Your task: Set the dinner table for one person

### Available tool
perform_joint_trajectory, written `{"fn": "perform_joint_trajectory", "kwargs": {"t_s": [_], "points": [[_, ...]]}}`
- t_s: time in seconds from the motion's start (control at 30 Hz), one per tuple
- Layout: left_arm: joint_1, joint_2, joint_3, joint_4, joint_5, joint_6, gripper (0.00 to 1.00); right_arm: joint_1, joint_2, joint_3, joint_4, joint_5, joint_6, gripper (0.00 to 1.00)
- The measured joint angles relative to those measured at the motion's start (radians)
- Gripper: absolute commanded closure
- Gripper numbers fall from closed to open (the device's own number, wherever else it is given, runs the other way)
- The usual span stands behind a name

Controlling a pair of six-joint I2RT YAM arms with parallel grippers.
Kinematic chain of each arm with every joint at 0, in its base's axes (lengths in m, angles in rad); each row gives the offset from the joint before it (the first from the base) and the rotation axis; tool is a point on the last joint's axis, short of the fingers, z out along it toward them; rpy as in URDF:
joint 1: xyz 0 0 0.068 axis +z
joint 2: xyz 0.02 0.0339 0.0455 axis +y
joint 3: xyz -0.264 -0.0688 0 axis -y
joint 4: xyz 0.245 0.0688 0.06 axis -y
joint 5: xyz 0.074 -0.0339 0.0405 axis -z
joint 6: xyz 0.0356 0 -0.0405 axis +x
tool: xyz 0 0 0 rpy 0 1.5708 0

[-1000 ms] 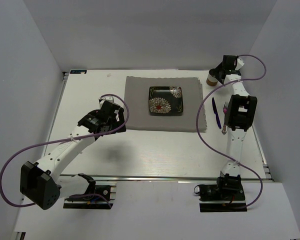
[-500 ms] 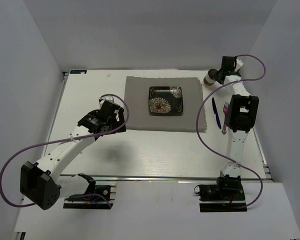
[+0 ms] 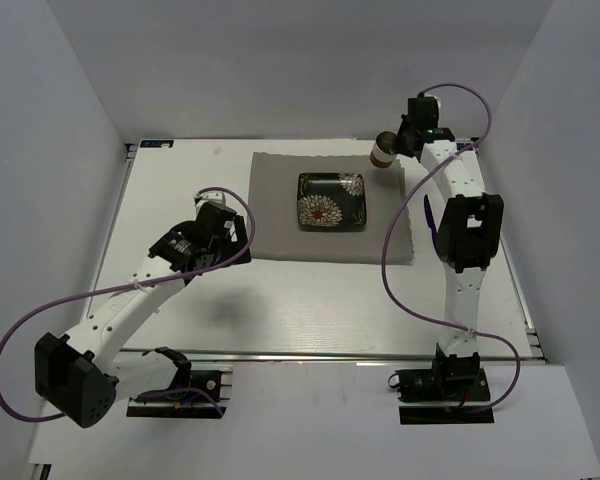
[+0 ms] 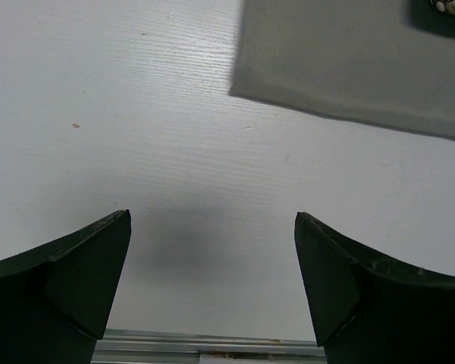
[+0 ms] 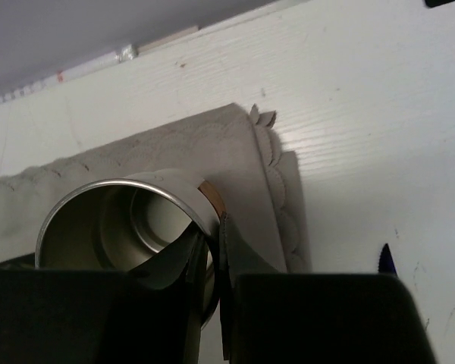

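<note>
Stretching out from the arm bases, the dinner table [image 3: 310,300] is showing its metal rail [image 3: 330,355] along the near edge. The left gripper [image 4: 212,218] is hovering over bare tabletop with its fingers spread wide, holding nothing, just near of the left near corner of the grey placemat [image 3: 280,210]. A dark flowered plate [image 3: 331,200] is sitting on the middle of the cloth. Farther back, the right gripper [image 5: 210,236] is pinching the rim of a metal cup [image 3: 383,150] over the placemat's far right corner.
</note>
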Motion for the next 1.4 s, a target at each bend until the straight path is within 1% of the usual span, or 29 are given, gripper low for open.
{"fn": "perform_joint_trajectory", "kwargs": {"t_s": [0.1,0.2,0.53,0.83,0.93,1.03,1.07,1.13,1.17,1.2,1.23,1.4], "points": [[0.0,-0.003,-0.001,0.003,0.005,0.0,0.02,0.018,0.01,0.008,-0.032,-0.002,-0.018,1.0],[0.0,-0.004,-0.003,0.003,0.009,0.0,0.02,0.017,0.055,0.063,-0.061,0.001,-0.029,1.0],[0.0,-0.004,-0.004,0.009,0.016,0.005,0.02,0.011,0.19,0.136,-0.084,-0.001,-0.05,1.0],[0.0,-0.004,-0.004,0.01,0.016,0.007,0.02,0.016,0.192,0.146,-0.092,0.048,-0.063,0.99],[0.0,-0.004,-0.004,0.01,0.017,0.008,0.02,0.018,0.192,0.146,-0.093,0.061,-0.07,0.95],[0.0,-0.004,-0.004,0.01,0.019,0.008,0.02,0.02,0.192,0.146,-0.093,0.068,-0.077,0.75],[0.0,-0.004,-0.004,0.01,0.019,0.008,0.02,0.02,0.192,0.146,-0.093,0.068,-0.079,0.65],[0.0,-0.004,-0.004,0.01,0.02,0.008,0.02,0.02,0.192,0.146,-0.092,0.067,-0.082,0.55],[0.0,-0.004,-0.004,0.01,0.021,0.008,0.02,0.02,0.192,0.146,-0.092,0.066,-0.087,0.4],[0.0,-0.004,-0.004,0.01,0.022,0.008,0.02,0.02,0.192,0.146,-0.093,0.064,-0.08,0.28],[0.0,-0.004,-0.004,0.01,0.023,0.008,0.02,0.02,0.192,0.146,-0.093,0.064,-0.077,0.11],[0.0,-0.005,-0.005,0.01,0.023,0.008,0.02,0.021,0.18,0.146,-0.096,0.064,-0.076,0.11]]}}
